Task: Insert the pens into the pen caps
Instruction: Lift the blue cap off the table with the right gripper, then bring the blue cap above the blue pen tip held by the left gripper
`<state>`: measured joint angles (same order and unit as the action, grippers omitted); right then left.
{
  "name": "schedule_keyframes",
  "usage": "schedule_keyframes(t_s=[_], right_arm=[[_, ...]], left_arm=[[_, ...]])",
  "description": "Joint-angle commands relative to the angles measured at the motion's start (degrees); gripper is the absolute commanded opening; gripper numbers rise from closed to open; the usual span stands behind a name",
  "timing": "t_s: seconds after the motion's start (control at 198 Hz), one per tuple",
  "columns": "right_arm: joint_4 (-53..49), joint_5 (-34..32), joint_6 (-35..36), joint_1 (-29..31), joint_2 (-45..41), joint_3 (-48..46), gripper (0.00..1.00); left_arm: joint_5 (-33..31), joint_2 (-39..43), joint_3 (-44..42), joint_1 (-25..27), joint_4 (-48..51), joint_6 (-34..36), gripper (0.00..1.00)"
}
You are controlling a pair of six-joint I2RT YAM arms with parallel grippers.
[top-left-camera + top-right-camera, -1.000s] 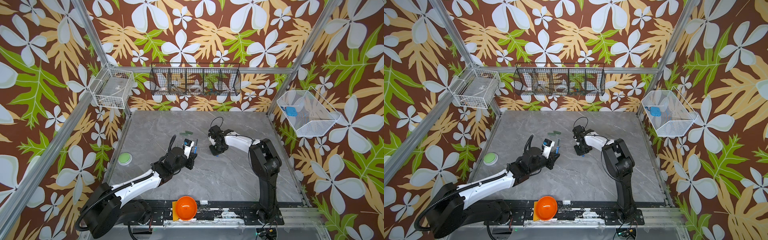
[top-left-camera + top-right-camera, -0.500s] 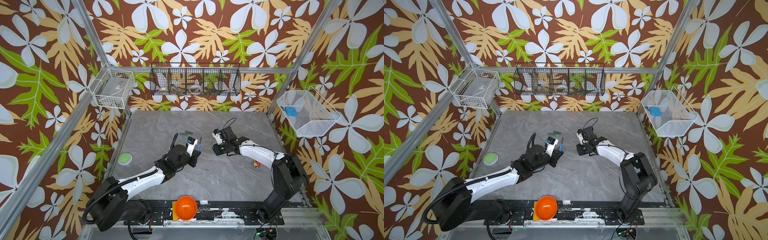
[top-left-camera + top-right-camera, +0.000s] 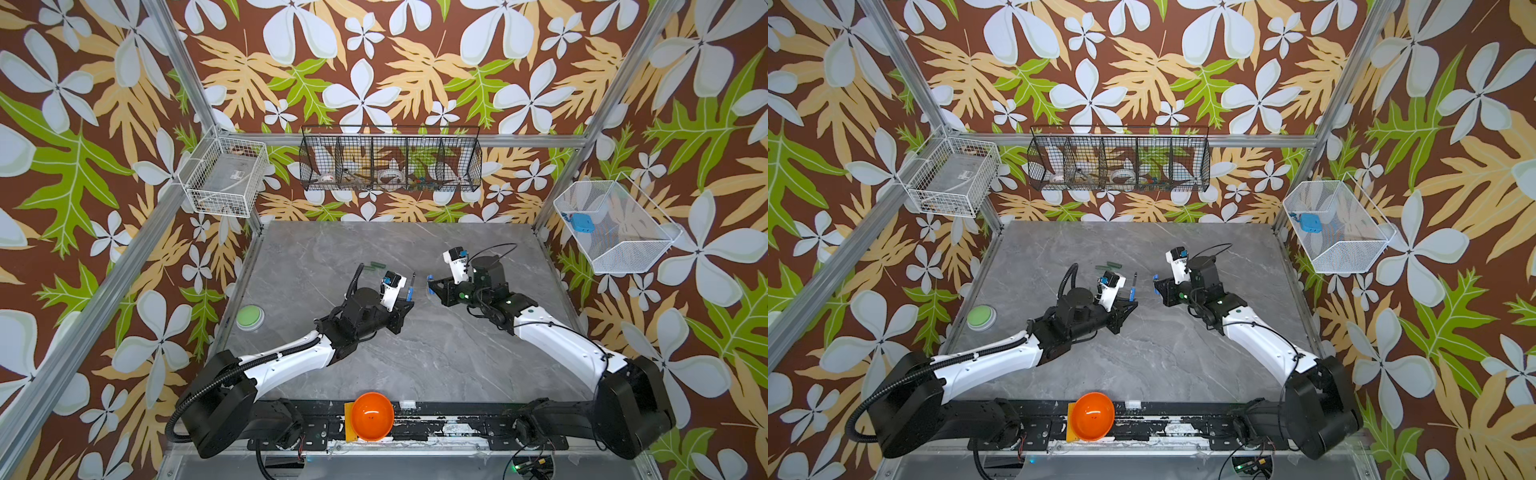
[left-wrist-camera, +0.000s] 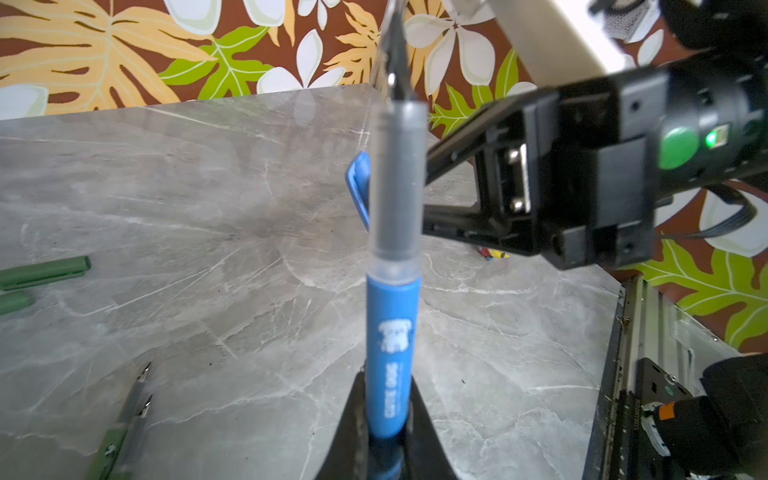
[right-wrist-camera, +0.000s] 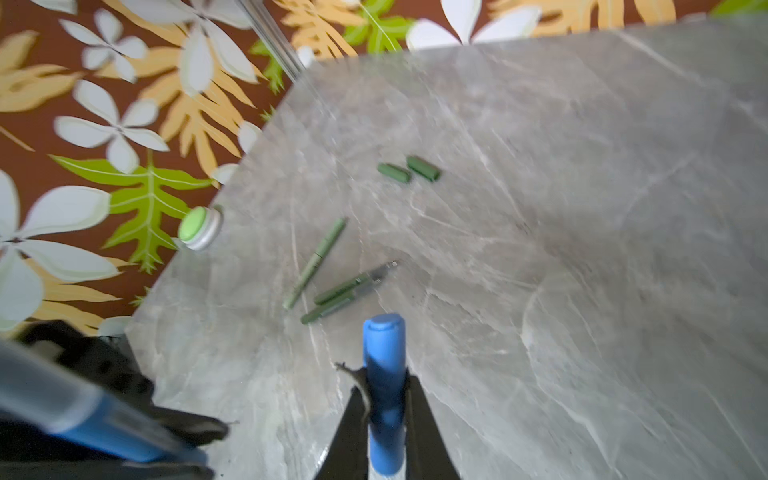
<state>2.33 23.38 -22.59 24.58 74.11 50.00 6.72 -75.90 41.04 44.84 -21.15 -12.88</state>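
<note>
Left gripper (image 4: 384, 401) clamped on blue pen (image 4: 390, 328). Right gripper (image 5: 384, 388) pinching blue cap (image 5: 384, 349), near blue pen's tip, apart. Dark green caps (image 3: 377, 266) lie left of blue pen.

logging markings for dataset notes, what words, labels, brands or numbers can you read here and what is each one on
Only the blue pen's text can be read here.
blue pen: a white logo figure and a line of white print along the barrel, in the left wrist view; it reads "CUTE DOG".
white wire basket: a small label on something inside it, in both top views; too small to read.
green pens and green caps: no print shows.
</note>
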Motion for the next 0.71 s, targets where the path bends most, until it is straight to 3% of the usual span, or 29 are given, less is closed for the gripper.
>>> schedule_keyframes(t_s=[0.0, 0.202, 0.54, 0.701], right_arm=[[12.2, 3.6, -4.7, -0.7, -3.7, -1.6, 0.15], [20.4, 9.3, -11.1, -1.2, -6.0, -1.8, 0.16], [31.7, 14.7, -16.3, -1.2, -5.2, -2.4, 0.16], [32.3, 15.5, -16.2, -1.0, -4.7, -2.2, 0.16]], left_arm=[[-1.4, 1.2, 0.6, 0.7, -1.5, 1.3, 0.00], [-1.4, 1.5, 0.8, 1.1, -2.1, 2.8, 0.00], [-0.2, 0.7, 1.2, 1.3, -2.0, 3.2, 0.00], [0.0, 0.7, 1.2, 1.3, -1.9, 3.1, 0.00]])
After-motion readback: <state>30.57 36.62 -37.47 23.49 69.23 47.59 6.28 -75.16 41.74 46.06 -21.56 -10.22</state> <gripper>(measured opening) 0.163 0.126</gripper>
